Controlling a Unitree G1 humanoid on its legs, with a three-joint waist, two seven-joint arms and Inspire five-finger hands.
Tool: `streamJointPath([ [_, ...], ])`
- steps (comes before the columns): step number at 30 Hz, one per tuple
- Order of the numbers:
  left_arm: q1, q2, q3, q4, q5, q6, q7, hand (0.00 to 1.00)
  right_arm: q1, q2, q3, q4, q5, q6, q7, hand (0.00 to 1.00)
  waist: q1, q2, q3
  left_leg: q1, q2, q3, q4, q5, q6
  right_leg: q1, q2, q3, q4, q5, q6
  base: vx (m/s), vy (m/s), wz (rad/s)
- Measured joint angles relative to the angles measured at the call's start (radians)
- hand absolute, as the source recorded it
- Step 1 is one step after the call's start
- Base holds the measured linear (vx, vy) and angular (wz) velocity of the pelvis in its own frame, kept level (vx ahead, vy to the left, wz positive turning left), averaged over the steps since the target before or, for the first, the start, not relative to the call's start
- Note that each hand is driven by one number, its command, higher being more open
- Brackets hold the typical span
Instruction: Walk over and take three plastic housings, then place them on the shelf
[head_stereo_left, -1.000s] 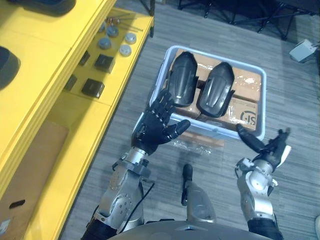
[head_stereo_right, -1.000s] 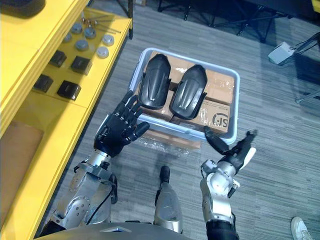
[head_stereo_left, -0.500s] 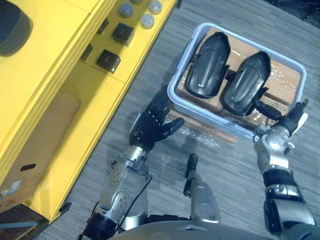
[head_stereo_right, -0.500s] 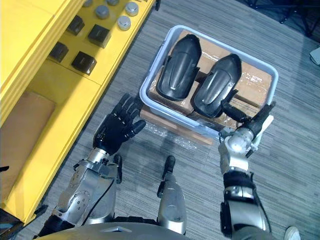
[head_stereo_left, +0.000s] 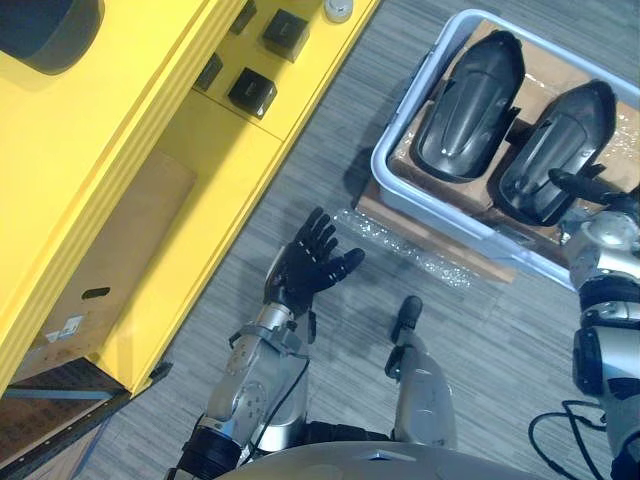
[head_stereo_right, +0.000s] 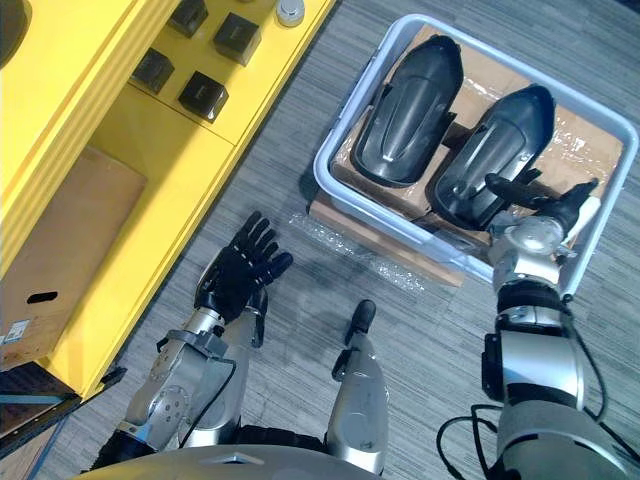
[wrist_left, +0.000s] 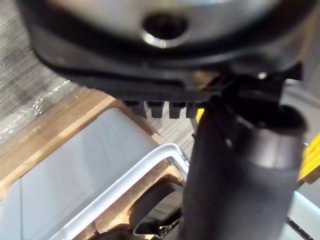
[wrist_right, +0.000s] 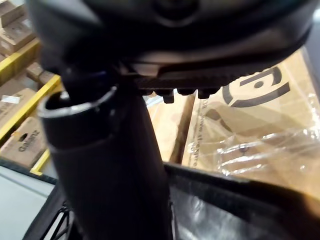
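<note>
Fingers (head_stereo_right: 510, 186) straight, right hand (head_stereo_right: 555, 208) over housing (head_stereo_right: 490, 150)

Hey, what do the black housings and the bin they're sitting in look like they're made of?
Housings: likely moulded plastic, dark semi-gloss; smooth curved shells catching soft highlights. Bin: probably plastic too, pale matte; thin wall with rolled rim.

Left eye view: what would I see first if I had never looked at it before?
Two shiny black shells, the left housing and the right housing, lie side by side on cardboard in a pale bin on the floor. The big yellow shelf runs along the left, with small black blocks on it. The right hand reaches over the right housing, and the left hand hangs open above the floor.
</note>
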Motion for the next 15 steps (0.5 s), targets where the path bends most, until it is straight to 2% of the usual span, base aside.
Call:
streamJointPath([
  [2, 0.000, -0.018, 0.000, 0.010, -0.005, -0.012, 0.004, 1.00, -0.026, -0.045, -0.001, 0.068, 0.026, 0.048, 0.022, 0.00, 0.007, 0.024, 0.000, -0.016, 0.000, -0.004, 0.005, 0.003, -0.001, -0.013, -0.001, -0.008, 0.005, 0.000, 0.000, -0.07, 0.016, 0.03],
  [5, -0.012, -0.035, -0.005, 0.039, -0.006, -0.025, 0.021, 1.00, -0.051, -0.096, -0.002, 0.105, 0.027, 0.094, 0.042, 0.00, 0.019, 0.041, 0.004, -0.040, 0.000, -0.015, 0.013, 0.009, -0.002, -0.036, -0.001, -0.018, 0.025, -0.004, -0.006, -0.06, 0.007, 0.08],
  [9, -0.011, -0.036, -0.013, 0.069, -0.009, -0.032, 0.040, 1.00, -0.081, -0.157, -0.021, 0.174, 0.025, 0.163, 0.047, 0.00, 0.030, 0.045, 0.004, -0.052, -0.003, -0.030, 0.001, 0.020, -0.008, -0.049, -0.006, -0.044, 0.048, -0.015, -0.018, -0.06, 0.000, 0.12],
  [13, -0.012, -0.036, -0.014, 0.092, -0.018, -0.045, 0.053, 1.00, -0.081, -0.194, -0.042, 0.202, 0.017, 0.201, 0.047, 0.00, 0.032, 0.052, 0.004, -0.062, -0.008, -0.040, -0.022, 0.046, -0.015, -0.072, -0.014, -0.057, 0.071, -0.026, -0.025, -0.04, -0.017, 0.12],
  [15, -0.014, -0.037, -0.019, 0.101, -0.019, -0.051, 0.063, 1.00, -0.081, -0.199, -0.063, 0.205, 0.016, 0.236, 0.052, 0.00, 0.031, 0.065, 0.006, -0.061, -0.005, -0.047, -0.028, 0.055, -0.019, -0.077, -0.012, -0.059, 0.078, -0.028, -0.027, -0.01, -0.012, 0.02],
])
